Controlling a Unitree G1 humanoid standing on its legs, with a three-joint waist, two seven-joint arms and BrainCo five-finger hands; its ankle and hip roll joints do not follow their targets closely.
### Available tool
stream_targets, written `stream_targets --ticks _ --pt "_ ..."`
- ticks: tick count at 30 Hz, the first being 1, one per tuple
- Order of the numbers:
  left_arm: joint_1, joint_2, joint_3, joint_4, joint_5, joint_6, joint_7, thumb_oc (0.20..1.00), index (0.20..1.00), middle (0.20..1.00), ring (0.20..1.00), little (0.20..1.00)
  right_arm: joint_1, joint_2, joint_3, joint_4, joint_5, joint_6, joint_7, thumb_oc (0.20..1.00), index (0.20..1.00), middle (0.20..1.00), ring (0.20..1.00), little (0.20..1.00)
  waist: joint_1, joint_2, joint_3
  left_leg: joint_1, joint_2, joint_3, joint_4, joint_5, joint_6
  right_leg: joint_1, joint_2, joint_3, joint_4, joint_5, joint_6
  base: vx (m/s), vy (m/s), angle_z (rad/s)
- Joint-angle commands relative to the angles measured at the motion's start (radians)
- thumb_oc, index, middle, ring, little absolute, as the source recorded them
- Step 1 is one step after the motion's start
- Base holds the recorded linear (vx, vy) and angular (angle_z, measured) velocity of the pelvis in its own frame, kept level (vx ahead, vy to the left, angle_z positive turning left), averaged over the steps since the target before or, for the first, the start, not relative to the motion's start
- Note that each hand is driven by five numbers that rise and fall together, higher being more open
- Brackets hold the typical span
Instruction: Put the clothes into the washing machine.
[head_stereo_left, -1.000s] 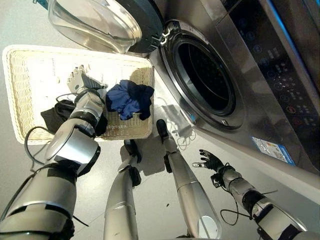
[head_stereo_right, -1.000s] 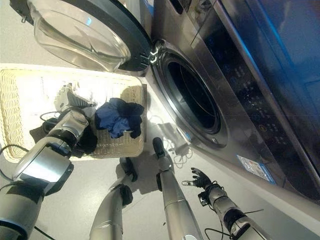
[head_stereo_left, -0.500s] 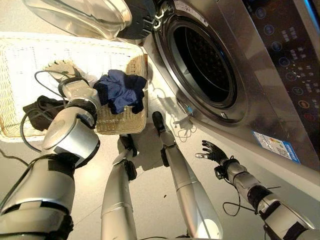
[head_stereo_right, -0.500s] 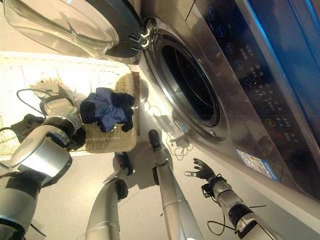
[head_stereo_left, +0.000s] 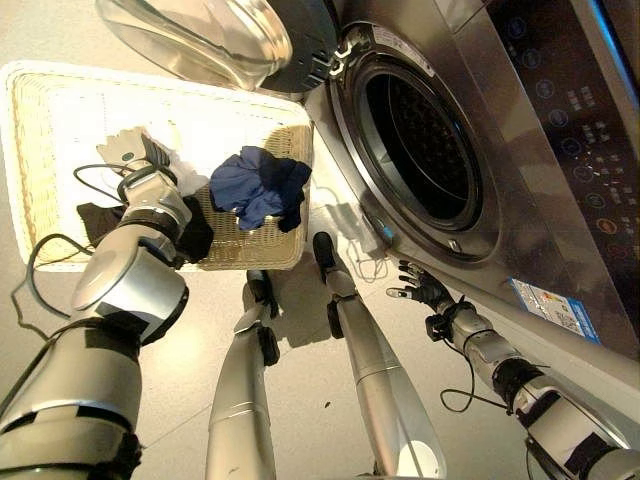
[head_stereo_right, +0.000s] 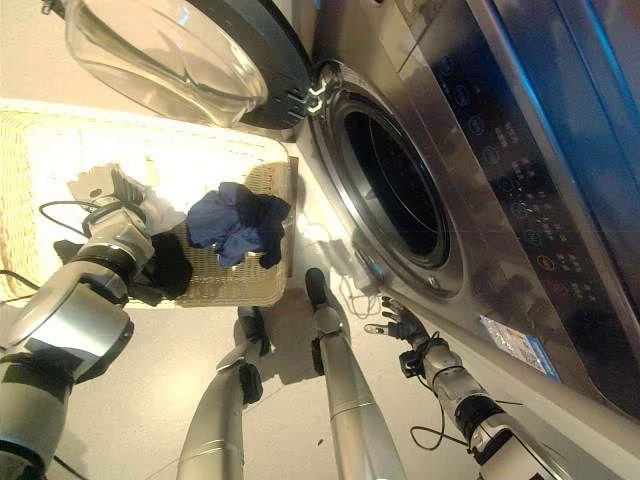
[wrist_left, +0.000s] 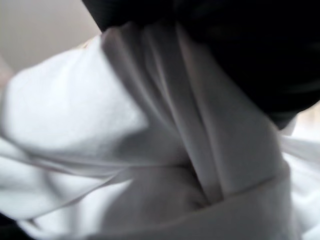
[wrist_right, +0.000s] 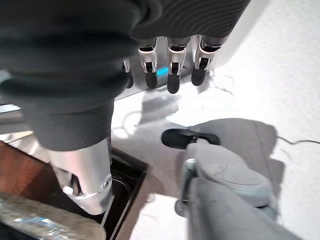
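Observation:
A wicker basket lies on the floor left of the washing machine. Its round door stands open and the drum is dark inside. A dark blue garment is heaped at the basket's right end. A black garment lies by my left forearm. My left hand is down in the basket on a white cloth, which bunches right against it. My right hand hovers open, holding nothing, low by the machine's front panel.
The open door overhangs the basket's far right corner. The machine's control panel runs along the right. Bare grey floor lies between basket and machine.
The camera has shifted. My left hand has partly closed its fingers on the white cloth. My right hand has drifted closer to the machine's front.

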Motion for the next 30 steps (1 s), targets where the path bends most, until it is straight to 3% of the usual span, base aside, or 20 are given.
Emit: stream_targets --ticks 1,6,10,13,16,17,19,21,22,25,26,27,30 --pt "0.053 0.051 0.096 -0.137 -0.169 -0.184 0.136 0.2 0.2 0.2 0.2 0.2 0.114 -0.001 -0.031 -0.104 0.038 -0.067 -0.053 1.0 1.0 1.0 1.0 1.0 0.033 -0.01 0.005 0.032 -0.047 -0.029 0.03 -0.042 -0.04 0.08 0.021 -0.036 -0.148 0.048 0.07 -0.05 -0.046 0.21" --pt "0.2 0.056 0.241 -0.373 -0.25 -0.339 0.248 0.2 0.2 0.2 0.2 0.2 0.171 0.013 -0.094 -0.284 0.043 -0.142 -0.141 1.0 1.0 1.0 1.0 1.0 0.064 0.003 0.005 0.076 -0.058 -0.053 -0.004 -0.038 -0.036 0.124 0.022 -0.042 -0.15 0.035 0.071 -0.04 -0.041 0.15" --pt "0.342 0.03 0.319 -0.521 -0.227 -0.383 0.307 0.2 0.2 0.2 0.2 0.2 0.193 0.032 -0.132 -0.414 -0.012 -0.207 -0.205 1.0 1.0 1.0 1.0 1.0 0.088 0.016 0.005 0.116 -0.066 -0.067 -0.041 -0.028 -0.034 0.161 0.024 -0.047 -0.159 0.026 0.071 -0.04 -0.014 0.06" --pt "0.453 -0.01 0.369 -0.628 -0.258 -0.445 0.274 0.2 0.2 0.2 0.2 0.2 0.173 0.04 -0.161 -0.53 -0.099 -0.208 -0.251 1.0 1.0 1.0 1.0 1.0 0.112 0.035 0.005 0.158 -0.066 -0.07 -0.087 -0.012 -0.033 0.198 0.019 -0.054 -0.176 0.016 0.073 -0.04 0.018 0.12" --pt "0.512 -0.05 0.394 -0.685 -0.312 -0.492 0.192 0.2 0.2 0.2 0.2 0.2 0.139 0.045 -0.168 -0.585 -0.139 -0.192 -0.24 1.0 1.0 1.0 1.0 1.0 0.13 0.049 0.005 0.186 -0.068 -0.072 -0.11 -0.005 -0.032 0.223 0.011 -0.068 -0.182 0.008 0.075 -0.03 0.029 0.18" --pt "0.543 -0.073 0.401 -0.731 -0.357 -0.512 0.106 0.2 0.2 0.2 0.2 0.2 0.107 0.046 -0.165 -0.614 -0.161 -0.173 -0.238 1.0 1.0 1.0 1.0 1.0 0.143 0.058 0.005 0.199 -0.072 -0.075 -0.121 0.0 -0.032 0.236 0.006 -0.078 -0.187 0.004 0.076 -0.03 0.02 0.07" --pt "0.565 -0.085 0.401 -0.772 -0.389 -0.518 0.039 0.2 0.2 0.2 0.2 0.2 0.085 0.047 -0.161 -0.625 -0.171 -0.161 -0.23 1.0 1.0 1.0 1.0 1.0 0.151 0.064 0.005 0.208 -0.073 -0.078 -0.129 0.003 -0.032 0.246 0.002 -0.084 -0.192 0.002 0.076 -0.02 0.011 0.02" --pt "0.628 -0.127 0.384 -0.894 -0.532 -0.524 -0.212 0.2 0.2 0.2 0.2 0.2 0.005 0.061 -0.147 -0.654 -0.184 -0.067 -0.198 1.0 1.0 1.0 1.0 1.0 0.175 0.085 0.005 0.232 -0.076 -0.086 -0.148 0.016 -0.034 0.278 -0.009 -0.102 -0.204 -0.003 0.075 -0.03 0.035 0.1" --pt "0.628 -0.127 0.384 -0.894 -0.532 -0.524 -0.212 0.2 0.2 0.2 0.2 0.2 0.005 0.061 -0.147 -0.654 -0.184 -0.067 -0.198 1.0 1.0 1.0 1.0 1.0 0.175 0.085 0.005 0.232 -0.076 -0.086 -0.148 0.016 -0.034 0.278 -0.009 -0.102 -0.204 -0.003 0.075 -0.02 0.031 0.13" --pt "0.68 -0.152 0.359 -0.986 -0.613 -0.507 -0.394 0.2 0.2 0.2 0.2 0.2 -0.036 0.061 -0.122 -0.654 -0.202 -0.013 -0.148 1.0 1.0 1.0 1.0 1.0 0.194 0.103 0.005 0.249 -0.078 -0.09 -0.165 0.027 -0.035 0.3 -0.02 -0.122 -0.212 -0.007 0.076 -0.02 0.024 0.07" --pt "0.68 -0.152 0.359 -0.986 -0.613 -0.507 -0.394 0.2 0.2 0.2 0.2 0.2 -0.036 0.061 -0.122 -0.654 -0.202 -0.013 -0.148 1.0 1.0 1.0 1.0 1.0 0.194 0.103 0.005 0.249 -0.078 -0.09 -0.165 0.027 -0.035 0.3 -0.02 -0.122 -0.212 -0.007 0.076 -0.04 0.037 0.07" --pt "0.705 -0.159 0.336 -1.038 -0.681 -0.471 -0.516 0.2 0.2 0.2 0.2 0.2 -0.071 0.053 -0.095 -0.644 -0.214 0.044 -0.101 1.0 1.0 1.0 1.0 1.0 0.206 0.115 0.005 0.259 -0.081 -0.091 -0.173 0.036 -0.034 0.313 -0.027 -0.134 -0.216 -0.006 0.074 -0.03 0.029 0.07" --pt "0.727 -0.157 0.317 -1.084 -0.733 -0.445 -0.607 0.2 0.2 0.2 0.2 0.2 -0.103 0.036 -0.057 -0.632 -0.21 0.102 -0.032 1.0 1.0 1.0 1.0 1.0 0.218 0.126 0.005 0.271 -0.084 -0.092 -0.182 0.043 -0.034 0.326 -0.037 -0.147 -0.222 -0.004 0.074 -0.01 0.013 0.03"
